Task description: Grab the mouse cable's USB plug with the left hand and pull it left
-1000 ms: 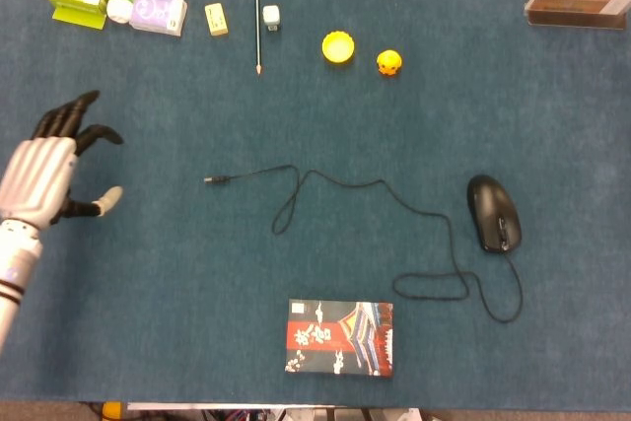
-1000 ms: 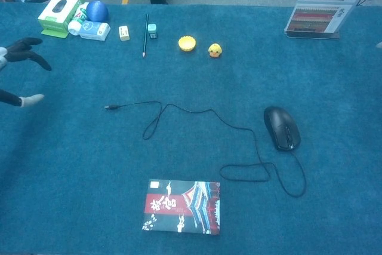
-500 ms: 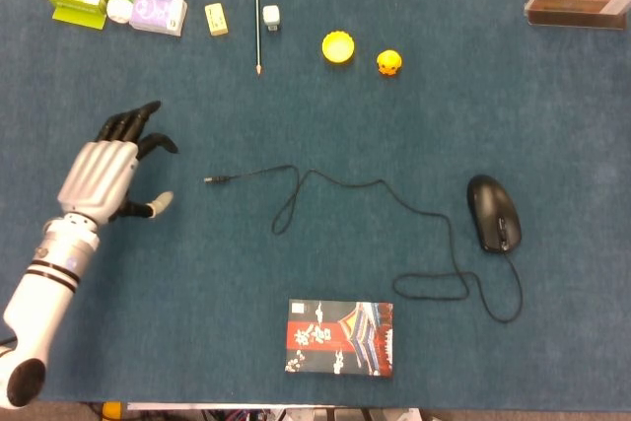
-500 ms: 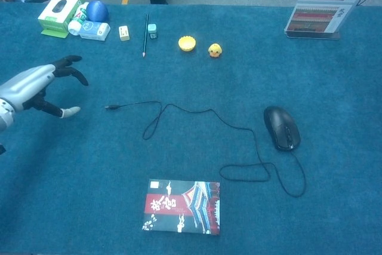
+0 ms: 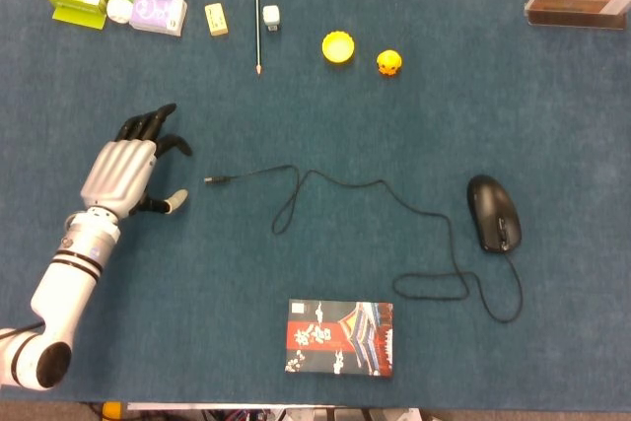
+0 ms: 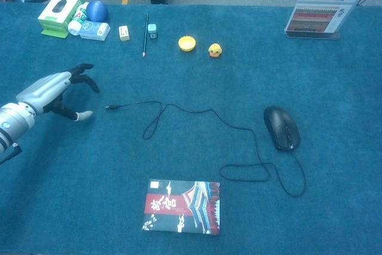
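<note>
Just beside the left hand [image 5: 123, 170], at its three o'clock, lies the USB plug [image 5: 210, 180], not yet touched. Its long axis runs nine to three, the tip facing the hand, and the mouse cable [image 5: 345, 184] trails off toward the mouse [image 5: 492, 212]. The fingers [image 5: 148, 125] are spread apart, holding nothing. No right hand shows, so the left does the reaching.

Left hand [image 5: 123, 167] now nearer USB plug [image 5: 211, 180].

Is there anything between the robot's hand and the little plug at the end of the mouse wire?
No. Only bare blue table lies between the left hand and the USB plug; both views show it.
</note>
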Robot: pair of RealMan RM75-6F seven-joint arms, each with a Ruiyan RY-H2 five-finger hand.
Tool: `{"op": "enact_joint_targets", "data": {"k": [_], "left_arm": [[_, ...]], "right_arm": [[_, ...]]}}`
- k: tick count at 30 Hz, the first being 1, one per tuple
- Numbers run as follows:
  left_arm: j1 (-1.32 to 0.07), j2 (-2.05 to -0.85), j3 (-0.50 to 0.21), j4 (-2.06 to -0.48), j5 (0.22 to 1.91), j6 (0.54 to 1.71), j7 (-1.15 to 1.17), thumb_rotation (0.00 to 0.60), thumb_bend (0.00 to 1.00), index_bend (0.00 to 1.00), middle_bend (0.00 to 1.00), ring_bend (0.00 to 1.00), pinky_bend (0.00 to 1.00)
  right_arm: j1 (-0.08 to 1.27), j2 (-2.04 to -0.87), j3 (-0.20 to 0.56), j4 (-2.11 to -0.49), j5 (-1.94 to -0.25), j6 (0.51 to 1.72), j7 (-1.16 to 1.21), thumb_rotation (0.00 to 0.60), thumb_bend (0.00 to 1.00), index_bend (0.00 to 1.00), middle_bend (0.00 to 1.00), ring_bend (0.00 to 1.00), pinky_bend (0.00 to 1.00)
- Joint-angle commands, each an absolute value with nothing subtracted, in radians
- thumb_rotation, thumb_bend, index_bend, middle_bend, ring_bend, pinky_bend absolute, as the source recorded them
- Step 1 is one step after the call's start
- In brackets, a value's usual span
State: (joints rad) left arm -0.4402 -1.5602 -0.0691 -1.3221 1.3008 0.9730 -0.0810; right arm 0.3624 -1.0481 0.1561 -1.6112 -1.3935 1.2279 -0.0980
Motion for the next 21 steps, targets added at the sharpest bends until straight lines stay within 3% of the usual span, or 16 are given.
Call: {"op": "enact_joint_targets", "data": {"k": [1,21], "left_arm": [[-0.443,-1.564,-0.07,-1.317,1.301,0.97,-0.087,0.6,0.25,0.35,0.0,0.0,0.01],[-0.454,-1.604,-0.089,-1.331,1.285,0.978,-0.113,0.6,0.25,0.4,0.0,0.0,0.01]], "right_arm": [[0.362,-1.05,0.154,-1.608,-1.395,1.228,-0.096,0.6,0.0,0.31,0.16,0.21,0.29],[0.351,-1.056,0.145,-1.589,-1.394,1.243,-0.074,0.6,0.0,0.31,0.16,0.21,0.29]]}}
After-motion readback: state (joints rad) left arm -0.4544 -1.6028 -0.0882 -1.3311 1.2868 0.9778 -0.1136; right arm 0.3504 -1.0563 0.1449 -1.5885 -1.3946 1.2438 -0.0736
